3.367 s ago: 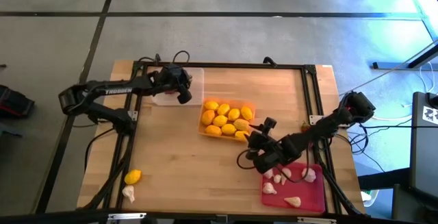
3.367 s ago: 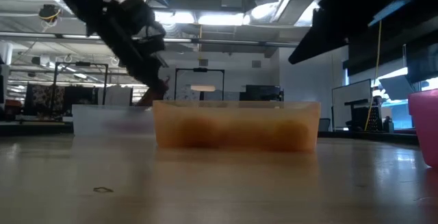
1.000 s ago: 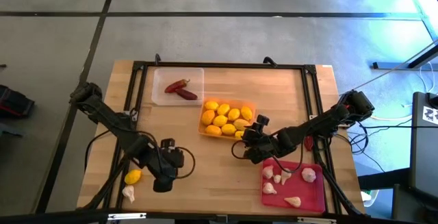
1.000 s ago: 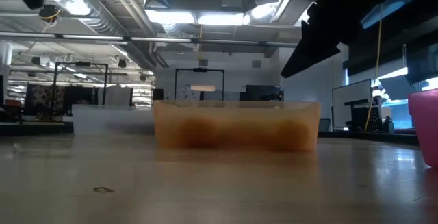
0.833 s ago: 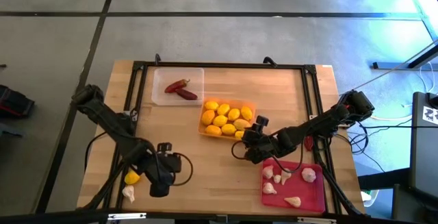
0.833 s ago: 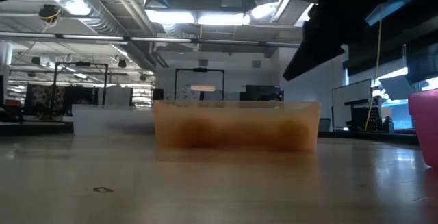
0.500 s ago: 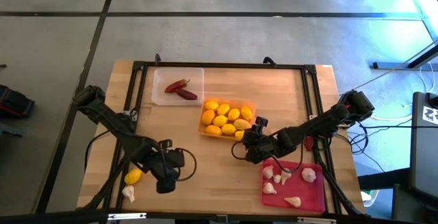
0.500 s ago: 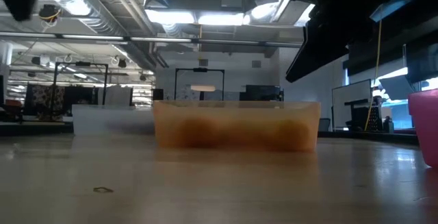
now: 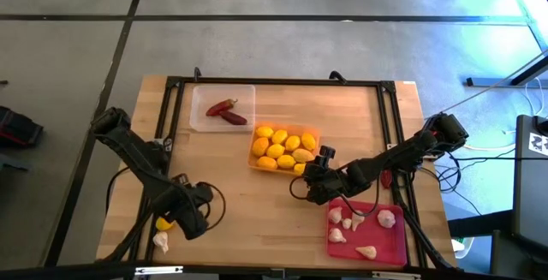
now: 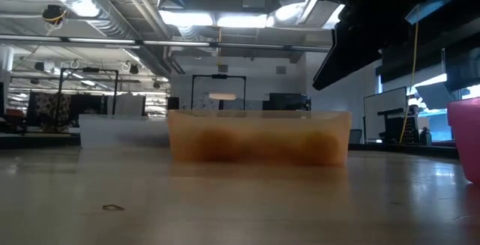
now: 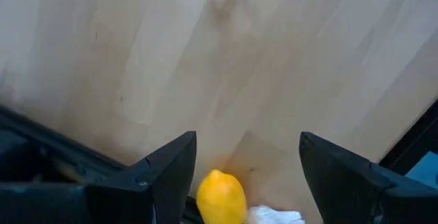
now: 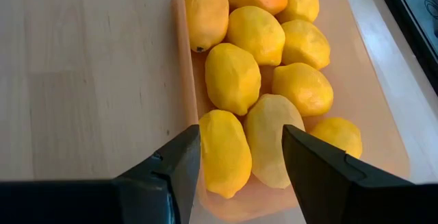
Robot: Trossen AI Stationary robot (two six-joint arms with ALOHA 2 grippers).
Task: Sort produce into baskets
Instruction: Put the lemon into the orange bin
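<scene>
Wooden table (image 9: 231, 186) inside a black frame (image 9: 282, 81); grey floor (image 9: 257, 40) around it.

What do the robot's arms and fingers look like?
Both arms are black and thin, made of jointed pieces, with looping black cables. The left gripper and the right gripper each have two flat, dark, wedge-shaped fingers. I can't make out any markings.

Open lab hall: exposed ceiling ducts (image 10: 112, 5), workstations.

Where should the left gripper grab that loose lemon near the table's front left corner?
Grip the lemon across its narrow middle, coming straight down. The open left gripper already frames it. A garlic bulb lies close beside one end, so keep the fingers off that side.
</scene>
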